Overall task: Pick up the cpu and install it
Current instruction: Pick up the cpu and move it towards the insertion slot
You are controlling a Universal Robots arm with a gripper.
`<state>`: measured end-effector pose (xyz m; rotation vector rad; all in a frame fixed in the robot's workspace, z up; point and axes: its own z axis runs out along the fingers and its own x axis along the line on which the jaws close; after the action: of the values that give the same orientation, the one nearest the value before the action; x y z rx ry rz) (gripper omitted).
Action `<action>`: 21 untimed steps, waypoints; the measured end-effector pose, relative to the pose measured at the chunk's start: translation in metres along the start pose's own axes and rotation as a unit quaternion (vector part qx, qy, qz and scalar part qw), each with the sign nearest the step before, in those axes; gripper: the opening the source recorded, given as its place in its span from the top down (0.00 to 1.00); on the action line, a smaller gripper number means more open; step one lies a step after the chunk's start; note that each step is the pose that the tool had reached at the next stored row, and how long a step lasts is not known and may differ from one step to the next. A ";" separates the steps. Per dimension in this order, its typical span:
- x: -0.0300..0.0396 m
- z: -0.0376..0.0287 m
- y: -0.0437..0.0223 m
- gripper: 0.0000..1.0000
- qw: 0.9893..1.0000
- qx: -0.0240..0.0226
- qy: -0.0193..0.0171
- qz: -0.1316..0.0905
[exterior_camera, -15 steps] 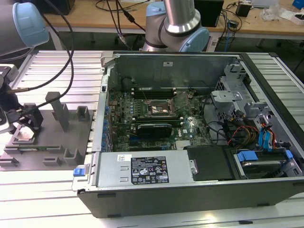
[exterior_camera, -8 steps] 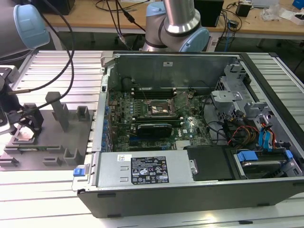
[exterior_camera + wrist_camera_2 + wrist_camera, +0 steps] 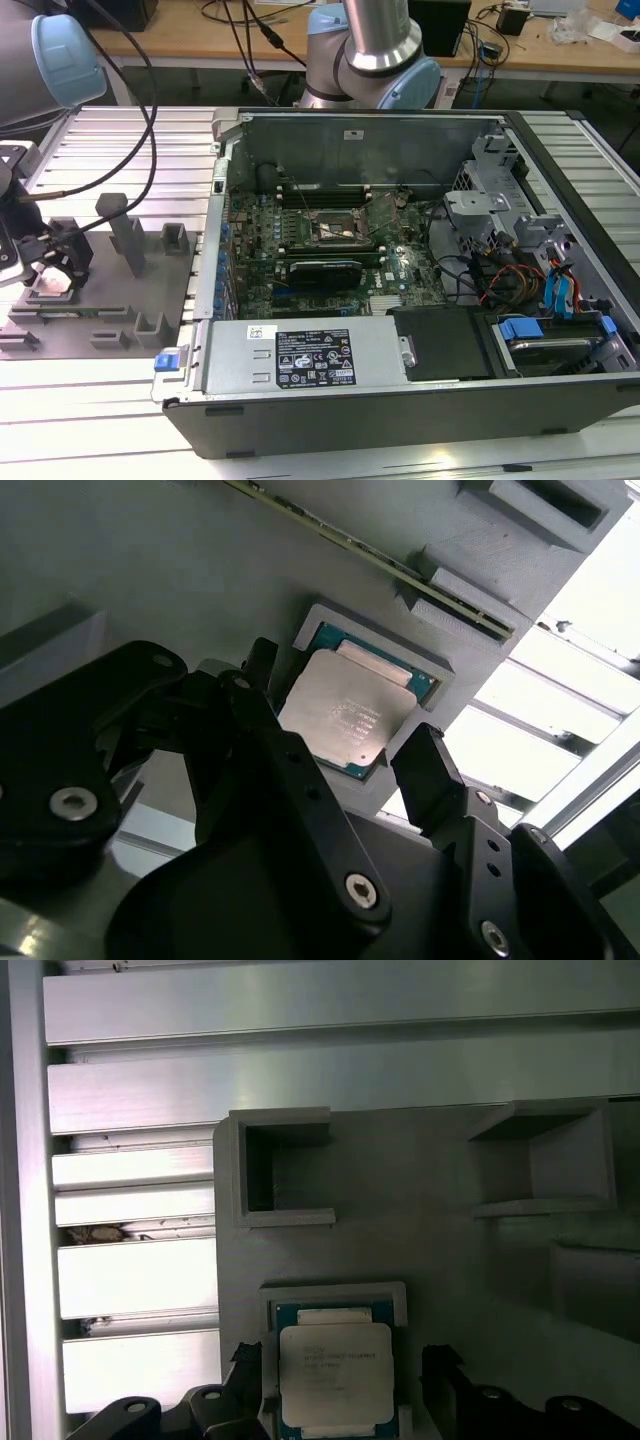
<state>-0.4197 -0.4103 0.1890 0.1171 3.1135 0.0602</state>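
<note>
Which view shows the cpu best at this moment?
The second wrist view: the cpu shows nearly whole, metal top up, in the grey fixture pocket. The first wrist view shows it too, one edge cut off by the picture's border. In the exterior view it is a pale patch under the gripper.

An open computer case (image 3: 420, 425) lies on the ribbed aluminium tabletop (image 3: 90, 410). Inside it are a green motherboard (image 3: 405, 268), a square socket frame (image 3: 338, 232) near the middle and a silver power supply (image 3: 310, 357) along the near edge. At the exterior view's left sits a grey fixture plate (image 3: 105, 300) with upright blocks (image 3: 128, 240), and black cables (image 3: 152, 120) cross above it.
</note>
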 end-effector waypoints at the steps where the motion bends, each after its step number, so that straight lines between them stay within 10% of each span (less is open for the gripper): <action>1: 0.0000 0.0000 0.0000 0.26 1.000 0.000 0.000 0.000; 21: 0.0002 -0.0009 0.0026 0.35 1.000 0.000 0.000 0.000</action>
<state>-0.4197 -0.4077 0.1899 0.1182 3.1137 0.0604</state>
